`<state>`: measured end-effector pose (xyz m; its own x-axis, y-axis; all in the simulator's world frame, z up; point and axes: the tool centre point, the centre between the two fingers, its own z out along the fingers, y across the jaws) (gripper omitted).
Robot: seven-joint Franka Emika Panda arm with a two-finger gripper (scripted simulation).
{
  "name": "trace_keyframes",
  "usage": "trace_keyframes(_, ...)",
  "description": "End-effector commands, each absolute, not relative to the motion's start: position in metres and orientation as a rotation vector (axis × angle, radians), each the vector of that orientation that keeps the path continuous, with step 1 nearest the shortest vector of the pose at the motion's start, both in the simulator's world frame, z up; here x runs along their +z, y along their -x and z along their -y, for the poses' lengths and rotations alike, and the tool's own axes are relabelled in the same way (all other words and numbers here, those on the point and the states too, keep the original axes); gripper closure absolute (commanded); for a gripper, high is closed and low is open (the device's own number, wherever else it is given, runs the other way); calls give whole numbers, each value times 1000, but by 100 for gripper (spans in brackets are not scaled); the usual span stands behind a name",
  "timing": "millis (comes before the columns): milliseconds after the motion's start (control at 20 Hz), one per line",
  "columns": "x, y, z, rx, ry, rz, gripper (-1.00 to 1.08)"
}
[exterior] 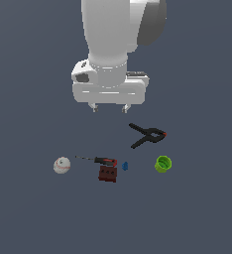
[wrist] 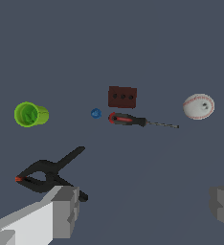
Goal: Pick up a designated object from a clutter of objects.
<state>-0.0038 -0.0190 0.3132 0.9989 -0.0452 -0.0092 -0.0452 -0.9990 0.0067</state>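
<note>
The white baseball with red stitching (exterior: 62, 165) lies on the grey floor at the exterior view's left end of the clutter; it also shows in the wrist view (wrist: 198, 106). My gripper (exterior: 108, 108) hangs open and empty well above the objects, up and to the exterior view's right of the ball. In the wrist view its gripper (wrist: 145, 210) shows two grey fingertips (wrist: 65, 210) wide apart with nothing between them. Beside the ball lie the red-handled screwdriver (exterior: 99, 159), the dark red-brown block (exterior: 107, 174) and the tiny blue piece (exterior: 125, 165).
The black clamp with orange tips (exterior: 146, 135) lies below the gripper, close to one fingertip in the wrist view (wrist: 44, 174). The small green cup (exterior: 163, 163) stands upright at the exterior view's right, also in the wrist view (wrist: 30, 115).
</note>
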Motion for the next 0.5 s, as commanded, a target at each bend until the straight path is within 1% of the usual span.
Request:
trace_keyframes(0,313,4,19,-15,-3134,71,-92)
trace_keyframes(450,317,10,42,-23,-3110,102,-92)
